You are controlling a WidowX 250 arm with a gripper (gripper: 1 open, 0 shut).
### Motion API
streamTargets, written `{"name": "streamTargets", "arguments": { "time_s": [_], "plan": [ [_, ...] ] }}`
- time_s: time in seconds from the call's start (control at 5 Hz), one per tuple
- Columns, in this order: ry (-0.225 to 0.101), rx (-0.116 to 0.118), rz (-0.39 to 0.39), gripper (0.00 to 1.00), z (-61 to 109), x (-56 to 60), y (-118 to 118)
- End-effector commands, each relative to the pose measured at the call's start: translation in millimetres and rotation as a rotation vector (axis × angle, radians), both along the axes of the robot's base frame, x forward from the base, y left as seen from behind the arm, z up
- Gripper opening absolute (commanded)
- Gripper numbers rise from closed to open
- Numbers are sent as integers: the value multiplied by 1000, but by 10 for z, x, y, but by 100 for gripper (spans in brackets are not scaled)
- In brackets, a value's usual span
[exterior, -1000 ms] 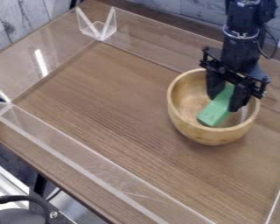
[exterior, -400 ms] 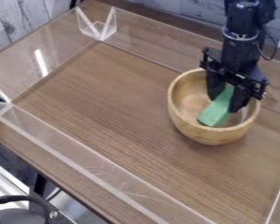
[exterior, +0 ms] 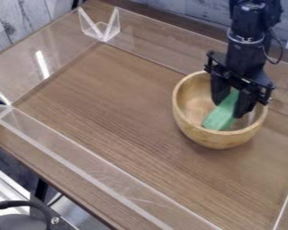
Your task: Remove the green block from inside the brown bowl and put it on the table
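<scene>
**Block inside the bowl, between the jaws**

The brown bowl [exterior: 219, 114] sits on the counter [exterior: 111, 117]. Inside it the green block [exterior: 223, 112] leans tilted, its upper end between the black jaws of the gripper [exterior: 239, 95], which points straight down into the bowl. The jaws flank the block; whether they clamp it cannot be told.

The black arm comes in from the top right edge and hangs straight down, wrist vertical. Its gripper [exterior: 239, 101] points at the table below, fingers [exterior: 219, 90] spread partway apart on either side, their tips low. Whether the fingers press on anything cannot be told from this view.
</scene>
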State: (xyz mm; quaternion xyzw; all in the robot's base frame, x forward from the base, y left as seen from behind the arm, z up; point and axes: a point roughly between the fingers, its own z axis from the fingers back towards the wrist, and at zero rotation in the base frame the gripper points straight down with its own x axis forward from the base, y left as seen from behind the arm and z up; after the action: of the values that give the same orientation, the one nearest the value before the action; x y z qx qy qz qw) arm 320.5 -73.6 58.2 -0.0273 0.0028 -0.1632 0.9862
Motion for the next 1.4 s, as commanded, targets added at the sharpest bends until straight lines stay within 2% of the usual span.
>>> {"name": "streamTargets", "arguments": {
  "time_s": [0.0,0.2,0.4,0.8,1.0,1.2],
  "plan": [
    [-72,-16,4,0,227,67,1],
    [-77,-18,4,0,248,66,6],
    [-93,-19,7,0,338,42,26],
    [-143,-7,55,0,630,-156,214],
    [-146,2,98,0,701,-228,370],
    [-135,13,128,0,699,-310,518]
  ]
}}
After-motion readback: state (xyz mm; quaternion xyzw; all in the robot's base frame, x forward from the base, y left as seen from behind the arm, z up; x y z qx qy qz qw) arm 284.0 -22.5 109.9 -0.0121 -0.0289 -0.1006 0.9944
